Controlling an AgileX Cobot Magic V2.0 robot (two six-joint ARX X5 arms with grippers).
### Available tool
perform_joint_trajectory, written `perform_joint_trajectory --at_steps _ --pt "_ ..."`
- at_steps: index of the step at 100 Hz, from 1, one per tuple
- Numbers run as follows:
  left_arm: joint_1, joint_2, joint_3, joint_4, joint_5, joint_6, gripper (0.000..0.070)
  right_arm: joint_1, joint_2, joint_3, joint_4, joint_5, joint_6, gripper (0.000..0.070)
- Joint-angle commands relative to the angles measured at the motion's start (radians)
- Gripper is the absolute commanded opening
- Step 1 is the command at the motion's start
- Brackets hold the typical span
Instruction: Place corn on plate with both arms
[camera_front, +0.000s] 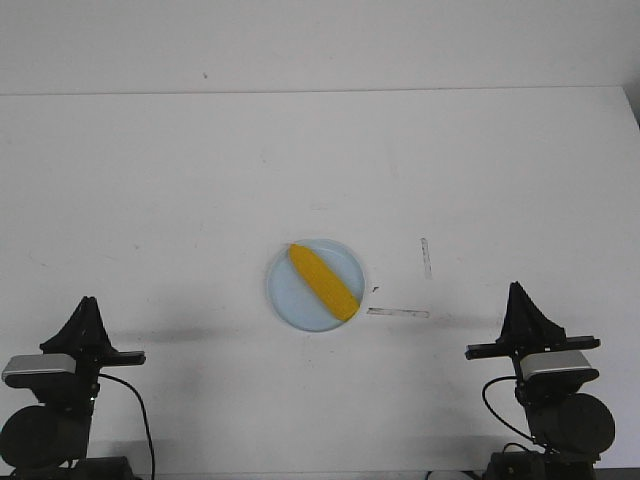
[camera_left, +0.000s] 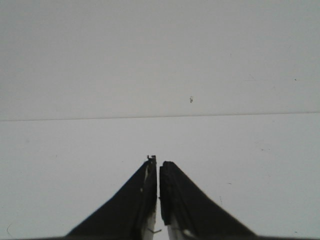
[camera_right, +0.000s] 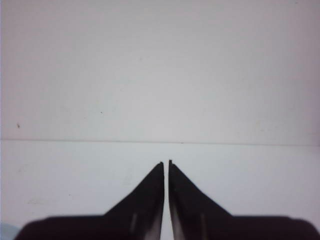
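Nearest the camera, the two arms sit folded at the worktop's (camera_front: 150, 200) front edge, the left claw (camera_front: 84, 304) and the right claw (camera_front: 517, 290) each pointing forward with their jaws pressed together and nothing between them; both wrist views confirm this, the left claw (camera_left: 158, 165) showing only a hairline slit and the right claw (camera_right: 166, 164) the same. Further out, near the middle of the worktop and well apart from both claws, the plate (camera_front: 288, 300) holds the corn (camera_front: 323, 283), which lies diagonally across it with one end close to the far rim and the other reaching the near-right rim. Judged from this, the placing looks done. The risk left is small: that near-right end seems to rest at or on the rim, so a knock to the worktop or a careless arm move could roll the corn off. Two tape marks (camera_front: 398, 312) lie just to the right of the plate, and beyond them the worktop runs bare to the wall. Only the front view shows the whole plate and the corn; the wrist views show bare worktop, its far edge and the wall, with just a bit of the plate's edge in the right one, but they settle the closed jaws far better than the small dark shapes seen from the front.
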Motion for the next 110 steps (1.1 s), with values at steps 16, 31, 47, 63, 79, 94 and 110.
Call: perform_joint_trajectory --at_steps 16,31,47,63,79,94,110 --pt "0.001 -0.002 0.006 0.016 -0.004 0.013 0.0002 0.000 -0.002 0.000 0.010 0.000 -0.005 0.0014" --pt "0.001 -0.002 0.006 0.016 -0.004 0.013 0.0002 0.000 -0.002 0.000 0.010 0.000 -0.005 0.0014" --pt "0.001 -0.002 0.006 0.016 -0.004 0.013 0.0002 0.000 -0.002 0.000 0.010 0.000 -0.005 0.0014" --pt "0.001 -0.002 0.006 0.016 -0.004 0.013 0.0002 0.000 -0.002 0.000 0.010 0.000 -0.005 0.0014" --pt "0.000 -0.022 0.004 0.011 -0.003 0.013 0.0001 0.000 -0.002 0.000 0.010 0.000 -0.005 0.0014" --pt "-0.016 -0.056 -0.036 0.044 0.027 0.013 0.0001 0.000 -0.002 0.000 0.010 0.000 -0.005 0.0014" --pt "-0.031 -0.105 -0.139 0.096 0.027 -0.027 0.0001 0.000 -0.002 0.000 0.010 0.000 -0.005 0.0014"
